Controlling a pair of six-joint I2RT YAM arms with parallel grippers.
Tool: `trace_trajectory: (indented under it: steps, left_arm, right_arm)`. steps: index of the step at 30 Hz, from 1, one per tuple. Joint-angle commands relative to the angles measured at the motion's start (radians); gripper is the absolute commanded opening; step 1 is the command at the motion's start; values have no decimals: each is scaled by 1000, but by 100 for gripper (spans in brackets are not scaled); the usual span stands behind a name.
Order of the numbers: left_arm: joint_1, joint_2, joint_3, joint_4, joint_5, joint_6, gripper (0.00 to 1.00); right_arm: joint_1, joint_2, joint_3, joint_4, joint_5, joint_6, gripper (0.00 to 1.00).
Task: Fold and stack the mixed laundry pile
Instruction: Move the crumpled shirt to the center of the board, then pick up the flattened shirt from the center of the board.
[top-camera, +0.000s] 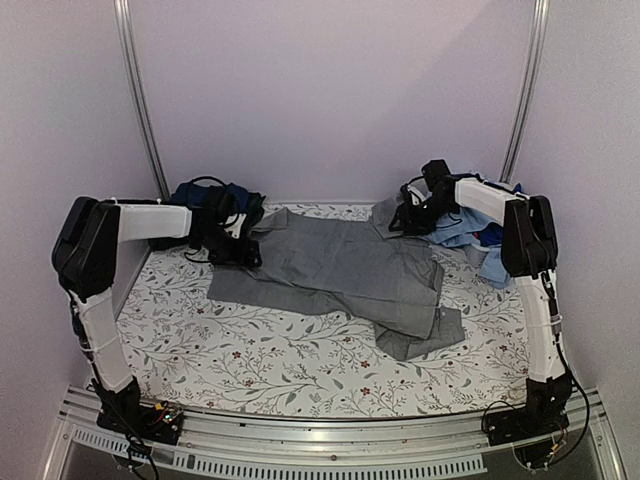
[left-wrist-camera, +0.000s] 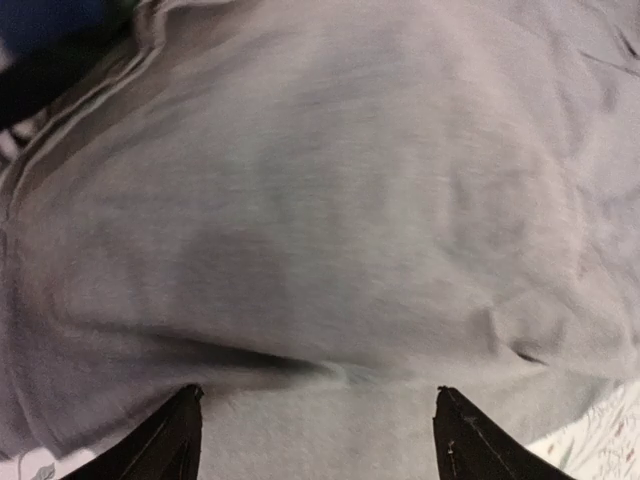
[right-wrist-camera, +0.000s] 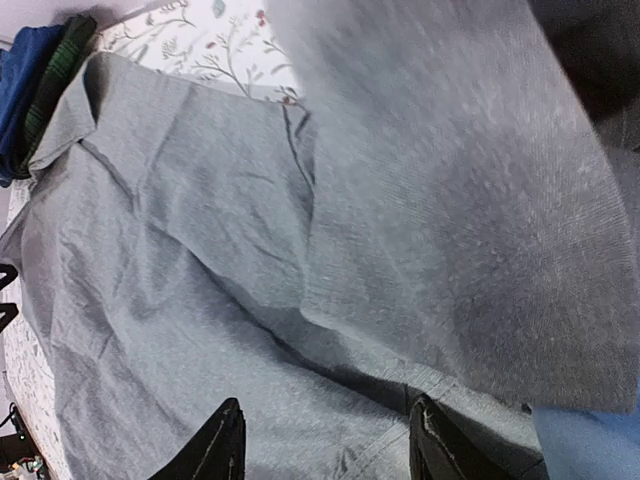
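Here, the grey collared cloth shirt (top-camera: 340, 270) lies spread across the floral-sheeted desk (top-camera: 280, 360), seemingly for folding. Left fingers (left-wrist-camera: 170, 440) and right fingers (right-wrist-camera: 215, 445) hover parted, gripping nothing, over its far edge.

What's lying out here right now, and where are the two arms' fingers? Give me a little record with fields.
Spread out: grey shirt, wrinkled, on the floral sheet
Far left: dark pile, navy and green cloth
Far right: light blue pile
Left fingers: apart, over the shirt's left end
Right fingers: apart, over the shirt's right end; grip unclear
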Motion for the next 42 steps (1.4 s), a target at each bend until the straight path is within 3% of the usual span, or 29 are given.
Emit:
trace_trajectory:
  steps: [1, 7, 10, 14, 23, 30, 31, 34, 35, 38, 42]
  left_arm:
    - [-198, -237, -70, 159, 110, 212, 81]
    - [-498, -337, -215, 295, 255, 200, 79]
    - [-647, -268, -202, 337, 290, 207, 74]
    - [-763, -111, -77, 320, 313, 239, 66]
    - [-838, 225, 223, 317, 272, 264, 65]
    - [-846, 379, 363, 301, 151, 235, 69]
    - [-848, 394, 386, 279, 147, 244, 65]
    - [-865, 393, 437, 175, 187, 305, 34]
    - [-874, 369, 429, 154, 207, 328, 21]
    - [-908, 252, 375, 120, 240, 382, 0]
    - [-913, 96, 380, 48, 223, 390, 0]
  right_arm:
    - [15, -166, -57, -6, -91, 15, 57]
    - [15, -455, -327, 65, -165, 14, 60]
    - [15, -521, -380, 52, -199, 8, 60]
    - [15, -566, -468, 46, -245, 0, 60]
    - [1, -607, -574, 61, -237, -11, 61]
    - [-3, -622, -644, 140, -329, 29, 61]
    - [-3, -623, -669, 162, -343, 38, 60]
    - [-2, -604, -719, 207, -371, 51, 60]
    - [-2, -593, -729, 216, -373, 52, 60]
    - [-3, -550, -753, 238, -370, 41, 60]
    - [-3, -499, -764, 255, -355, 27, 60]
